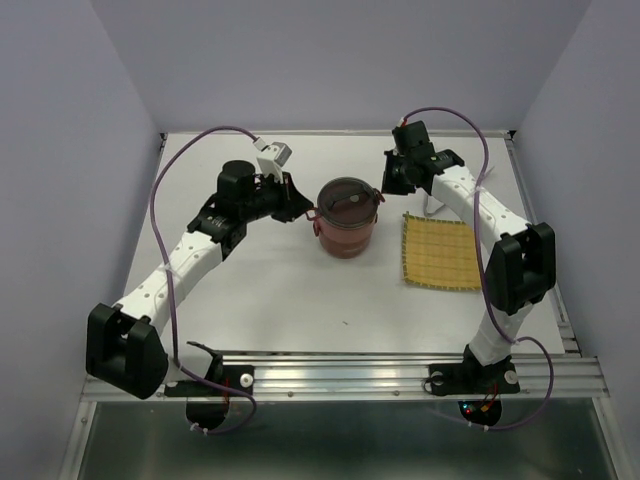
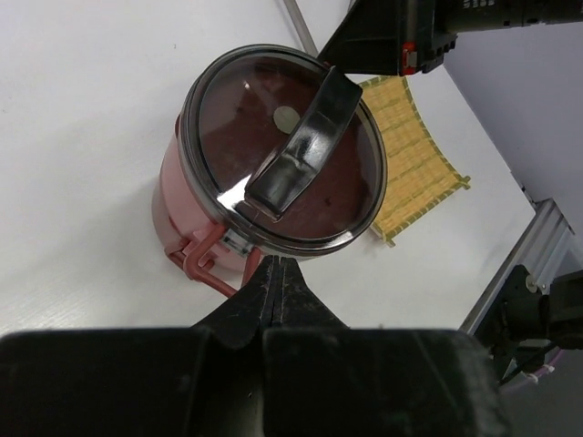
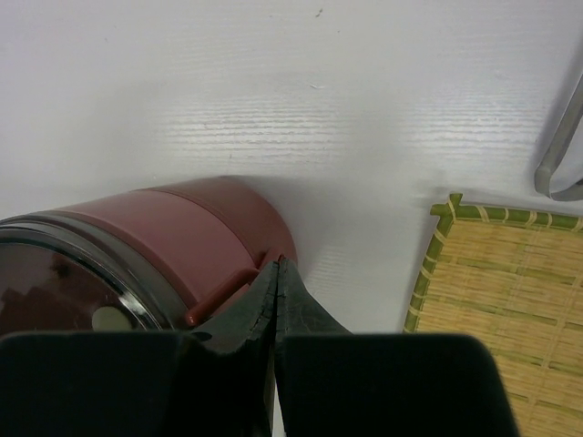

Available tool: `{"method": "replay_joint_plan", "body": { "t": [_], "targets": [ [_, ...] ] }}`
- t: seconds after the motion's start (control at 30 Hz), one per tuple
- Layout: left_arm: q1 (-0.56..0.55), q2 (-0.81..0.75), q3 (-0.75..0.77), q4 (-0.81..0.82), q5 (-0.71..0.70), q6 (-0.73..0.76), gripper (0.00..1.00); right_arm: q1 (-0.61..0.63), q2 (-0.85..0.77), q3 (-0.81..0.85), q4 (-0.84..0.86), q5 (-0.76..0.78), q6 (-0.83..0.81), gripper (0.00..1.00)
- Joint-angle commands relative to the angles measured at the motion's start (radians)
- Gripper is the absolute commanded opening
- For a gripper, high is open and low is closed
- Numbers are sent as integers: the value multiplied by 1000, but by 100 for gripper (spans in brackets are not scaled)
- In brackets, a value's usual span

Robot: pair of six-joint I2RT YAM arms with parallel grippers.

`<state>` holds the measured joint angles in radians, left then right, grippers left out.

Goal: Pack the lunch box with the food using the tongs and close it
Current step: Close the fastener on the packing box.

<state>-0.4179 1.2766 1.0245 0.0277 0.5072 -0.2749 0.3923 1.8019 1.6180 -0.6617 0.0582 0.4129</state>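
The dark-red lunch box [image 1: 345, 235] stands stacked in the middle of the table, under a dark see-through lid [image 2: 282, 155] that has a black handle bar. My left gripper [image 2: 278, 264] is shut, its tips beside the red wire clasp [image 2: 202, 264] on the box's left side. On the opposite side, my right gripper [image 3: 281, 264] is shut too, with its tips against the red side latch [image 3: 223, 287]. The silver tongs [image 3: 560, 146] lie on the table behind the mat. No food shows in any view.
A yellow woven mat [image 1: 440, 252] with nothing on it lies right of the box, under the right forearm. A metal rail [image 1: 400, 372] runs along the table's near edge. Side walls close the table in on the left and right.
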Motion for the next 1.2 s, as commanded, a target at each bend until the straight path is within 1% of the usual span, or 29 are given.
{"method": "replay_joint_plan", "body": {
  "t": [0.0, 0.3, 0.47, 0.77, 1.0, 1.17],
  "targets": [
    [-4, 23, -41, 51, -4, 11, 0, 2, -12, 0, 27, -18, -14, 1],
    [-2, 90, -112, 156, -35, -3, 0, 2, -18, -6, 27, -24, -13, 1],
    [-4, 132, -121, 192, -56, -4, 0, 2, -22, -7, 27, -29, -14, 1],
    [-2, 133, -159, 291, -78, -72, 0, 2, -36, -3, 27, -28, -22, 1],
    [-4, 113, -147, 226, -36, -49, 0, 2, -52, -24, 25, 9, -20, 1],
    [-2, 60, -123, 155, -53, -41, 0, 2, -75, -33, 27, 32, -23, 1]
  ]
}}
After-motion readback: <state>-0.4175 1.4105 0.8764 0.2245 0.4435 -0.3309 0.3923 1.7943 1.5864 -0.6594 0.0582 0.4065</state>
